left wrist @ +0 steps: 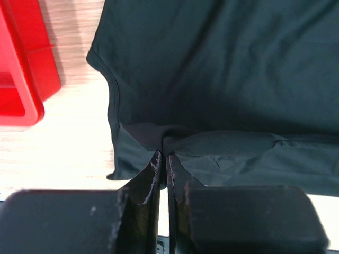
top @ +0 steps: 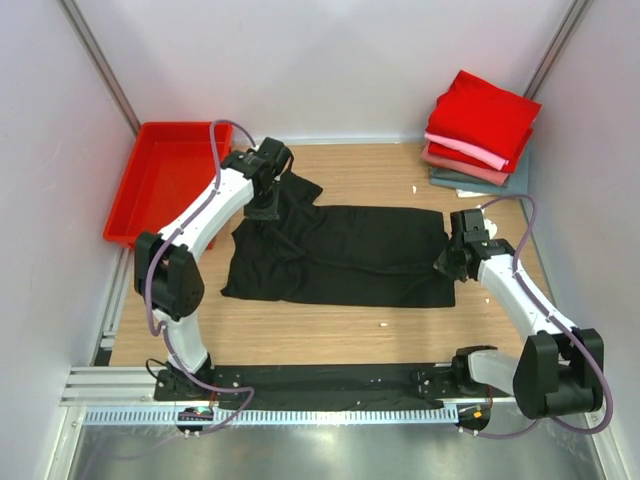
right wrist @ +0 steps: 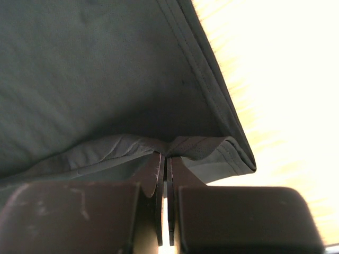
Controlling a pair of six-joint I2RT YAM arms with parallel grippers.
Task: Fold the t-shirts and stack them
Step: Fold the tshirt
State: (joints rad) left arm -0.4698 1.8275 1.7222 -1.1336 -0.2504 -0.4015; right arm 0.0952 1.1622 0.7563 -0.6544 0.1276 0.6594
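The black t-shirt (top: 345, 255) lies spread across the middle of the wooden table, folded lengthwise, with a sleeve bunched at its left end. My left gripper (top: 264, 210) is shut on the shirt's left end; the left wrist view shows its jaws (left wrist: 164, 154) pinching a fold of black cloth (left wrist: 222, 79). My right gripper (top: 447, 266) is shut on the shirt's right end; the right wrist view shows its jaws (right wrist: 166, 156) pinching a fold of cloth just inside the hem (right wrist: 106, 79). A stack of folded red, pink, dusty-rose and grey-teal t-shirts (top: 480, 128) sits at the back right.
A red plastic tray (top: 160, 180) sits at the back left, its corner also in the left wrist view (left wrist: 24, 69). White walls enclose the table on three sides. A metal rail (top: 300, 385) runs along the near edge by the arm bases.
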